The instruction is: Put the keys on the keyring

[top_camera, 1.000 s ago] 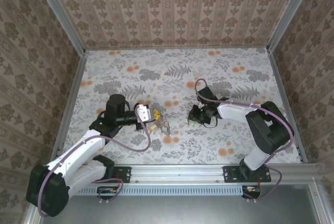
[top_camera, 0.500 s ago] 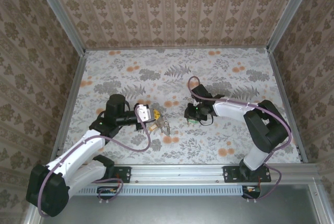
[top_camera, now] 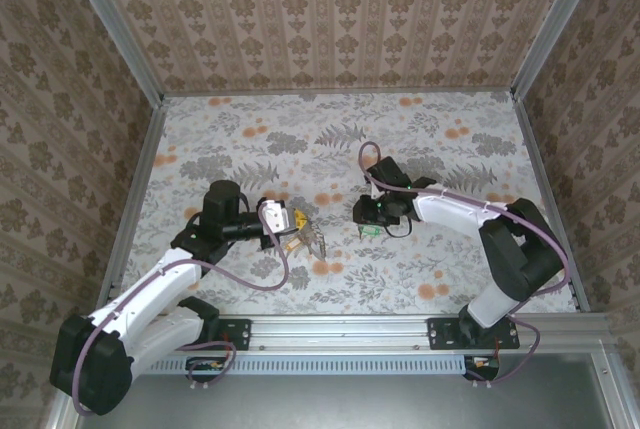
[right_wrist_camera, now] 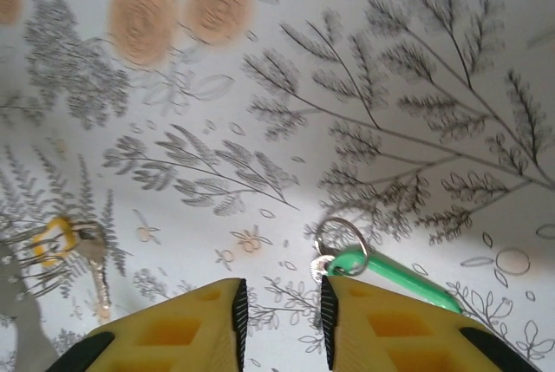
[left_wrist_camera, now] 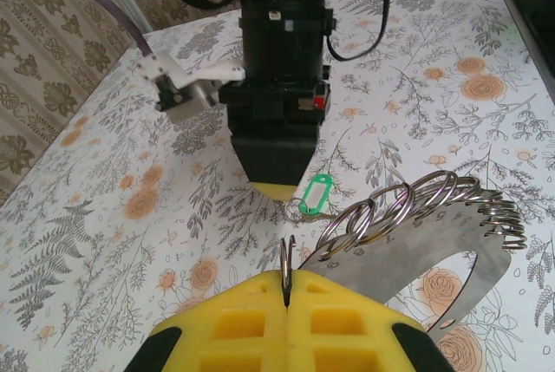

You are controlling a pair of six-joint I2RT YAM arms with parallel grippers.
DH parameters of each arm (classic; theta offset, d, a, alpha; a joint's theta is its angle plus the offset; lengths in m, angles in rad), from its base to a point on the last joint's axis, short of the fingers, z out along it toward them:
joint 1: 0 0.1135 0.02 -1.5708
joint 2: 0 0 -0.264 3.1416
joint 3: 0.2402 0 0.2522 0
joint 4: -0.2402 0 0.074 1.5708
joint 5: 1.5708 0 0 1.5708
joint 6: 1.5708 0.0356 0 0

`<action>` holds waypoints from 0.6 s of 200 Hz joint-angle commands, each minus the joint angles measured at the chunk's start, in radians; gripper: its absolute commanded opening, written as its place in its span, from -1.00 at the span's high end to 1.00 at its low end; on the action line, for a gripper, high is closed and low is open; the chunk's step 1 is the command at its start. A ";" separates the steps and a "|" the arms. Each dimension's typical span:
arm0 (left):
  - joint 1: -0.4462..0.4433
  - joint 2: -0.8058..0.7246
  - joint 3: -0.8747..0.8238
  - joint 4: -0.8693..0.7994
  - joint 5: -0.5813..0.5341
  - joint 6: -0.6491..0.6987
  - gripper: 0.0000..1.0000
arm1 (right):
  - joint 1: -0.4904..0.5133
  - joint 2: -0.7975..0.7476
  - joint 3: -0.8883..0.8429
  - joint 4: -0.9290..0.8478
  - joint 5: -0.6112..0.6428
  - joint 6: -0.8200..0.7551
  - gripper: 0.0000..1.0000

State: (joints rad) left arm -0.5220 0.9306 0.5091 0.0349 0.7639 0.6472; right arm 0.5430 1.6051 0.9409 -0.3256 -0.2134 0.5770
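My left gripper (left_wrist_camera: 286, 290) is shut on a thin wire ring of the keyring (left_wrist_camera: 434, 255), a flat grey loop with several split rings strung on it, held well above the table. In the top view the keyring (top_camera: 312, 240) juts out from the left gripper (top_camera: 291, 222). A green key (right_wrist_camera: 386, 272) tag with a small ring lies flat on the table, right at the tip of one finger of my right gripper (right_wrist_camera: 279, 292). Its jaws are open with nothing between them. A yellow-headed key (right_wrist_camera: 55, 240) hangs at the keyring's edge.
The floral tablecloth (top_camera: 330, 144) stretches behind both arms to the patterned back wall. From the left wrist, the right gripper (left_wrist_camera: 279, 183) stands nose-down just behind the green key (left_wrist_camera: 316, 195) tag, about a hand's width from the keyring.
The right gripper has risen slightly and its jaws have parted, with the green key tag now lying beside them on the table. The left arm and the keyring have held still.
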 commanded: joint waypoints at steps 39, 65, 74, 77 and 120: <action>0.004 -0.006 0.037 -0.008 0.031 0.005 1.00 | -0.018 0.057 0.032 -0.065 0.034 -0.105 0.26; 0.004 -0.006 0.037 -0.011 0.028 0.004 1.00 | -0.018 0.087 0.028 -0.047 0.025 -0.104 0.20; 0.004 -0.007 0.037 -0.010 0.026 0.006 1.00 | -0.018 0.099 0.029 -0.048 0.019 -0.105 0.19; 0.004 -0.008 0.037 -0.012 0.027 0.005 1.00 | -0.018 0.102 0.030 -0.047 0.017 -0.105 0.19; 0.004 -0.008 0.036 -0.012 0.024 0.004 1.00 | -0.015 0.130 0.035 -0.043 -0.004 -0.108 0.20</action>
State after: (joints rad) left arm -0.5220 0.9306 0.5102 0.0334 0.7631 0.6472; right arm 0.5282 1.7172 0.9546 -0.3477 -0.2020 0.4915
